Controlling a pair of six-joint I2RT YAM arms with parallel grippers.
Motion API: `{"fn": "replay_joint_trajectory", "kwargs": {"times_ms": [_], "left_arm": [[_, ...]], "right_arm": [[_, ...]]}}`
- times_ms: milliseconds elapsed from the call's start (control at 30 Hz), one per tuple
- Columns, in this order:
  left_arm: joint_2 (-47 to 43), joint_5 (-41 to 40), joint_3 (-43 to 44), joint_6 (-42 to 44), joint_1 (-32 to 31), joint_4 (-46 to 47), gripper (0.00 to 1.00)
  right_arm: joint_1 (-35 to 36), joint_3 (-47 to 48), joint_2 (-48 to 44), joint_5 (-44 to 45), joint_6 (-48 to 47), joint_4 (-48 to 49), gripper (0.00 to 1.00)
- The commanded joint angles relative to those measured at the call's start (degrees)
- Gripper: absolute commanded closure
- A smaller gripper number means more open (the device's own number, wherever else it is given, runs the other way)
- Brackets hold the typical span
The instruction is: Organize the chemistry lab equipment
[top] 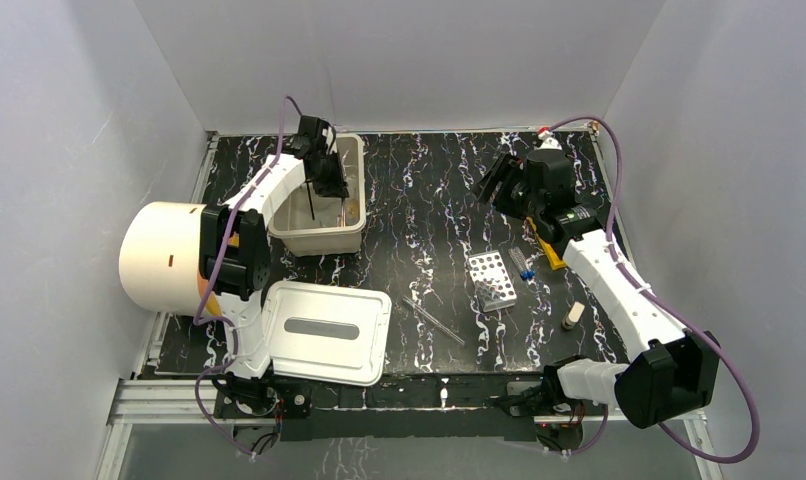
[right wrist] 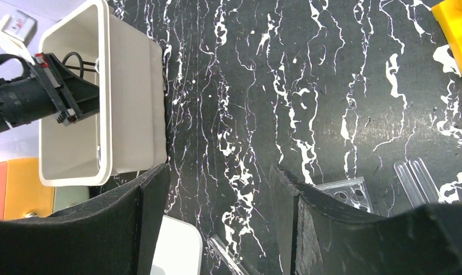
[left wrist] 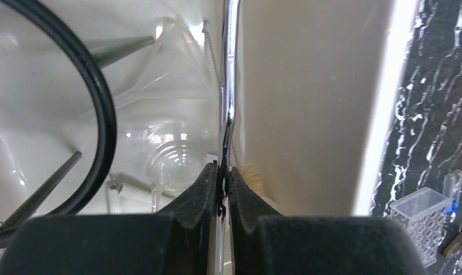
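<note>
as the glass rods point(top: 434, 320) lie nearest on the desk point(top: 419, 200), they look fragile, slick and apt to roll, so mid-length seems the safest hold. just beyond, the silver perforated rack point(top: 491, 280) looks light and rigid; an edge would suit. the right end effector point(right wrist: 217, 189) hovers with fingers apart, empty. farthest, the left end effector point(left wrist: 223, 189) is clamped on a thin metal wire tool point(left wrist: 228, 69), light and stiff, hanging inside the white bin point(top: 351, 190) above clear glassware point(left wrist: 171, 154).
</note>
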Motion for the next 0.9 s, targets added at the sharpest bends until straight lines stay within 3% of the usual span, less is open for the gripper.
{"fn": "replay_joint_trajectory", "kwargs": {"times_ms": [0,333,400,567,867], "left_arm": [[-4.6,-2.5,-1.9,-0.8,0.4,0.6,1.00],[0.1,6.4,2.8,-2.3,0.5,0.9,1.00],[0.7,6.5,3.2,-2.6,0.6,0.9,0.99],[0.7,5.9,3.1,-2.7,0.8,-0.2,0.82],[0.9,4.5,2.6,-2.2,0.9,-1.1,0.82]], "right_arm": [[-0.3,0.4,-0.8,0.9,-2.1,4.6,0.28],[-0.3,0.1,-0.4,0.5,-2.8,6.9,0.28],[-0.3,-0.9,-1.0,0.9,-2.8,7.4,0.28],[-0.3,-1.6,-1.5,2.2,-3.9,6.4,0.27],[-0.3,-2.4,-1.4,3.1,-5.1,6.4,0.27]]}}
